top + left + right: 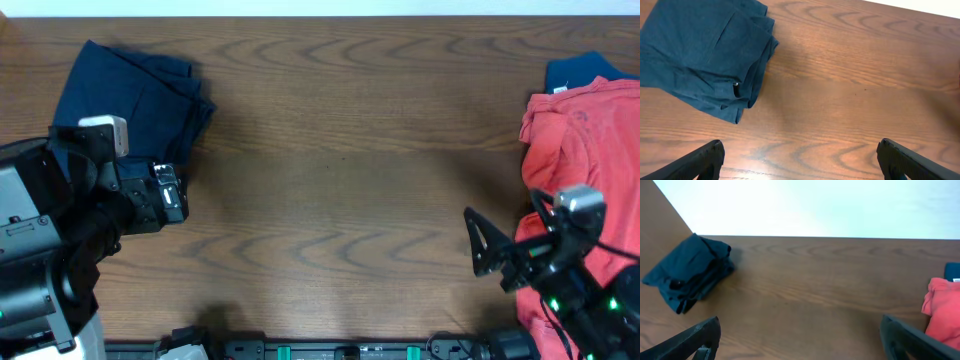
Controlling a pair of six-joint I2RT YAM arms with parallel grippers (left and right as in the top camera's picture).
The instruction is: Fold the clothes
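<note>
The table was dark brown wood with a wavy grain, and its whole middle lay bare. Beyond the table's far edge there was only a blank white area, too bright to tell whether it was wall or floor. The navy shorts lay folded into a layered bundle at the table's far left corner, flat on the wood. At the table's right edge the red shirts sat in a rumpled heap, and a blue garment showed from under the far side of that heap. The left claw hung over the table's left side, just nearer than the shorts and touching none of the cloth; its wrist view showed its two fingers spread wide with nothing between them. The right claw hung over the table's right side, beside the red heap, its fingers likewise wide apart and empty. Black gear with green parts ran along the table's near edge.
</note>
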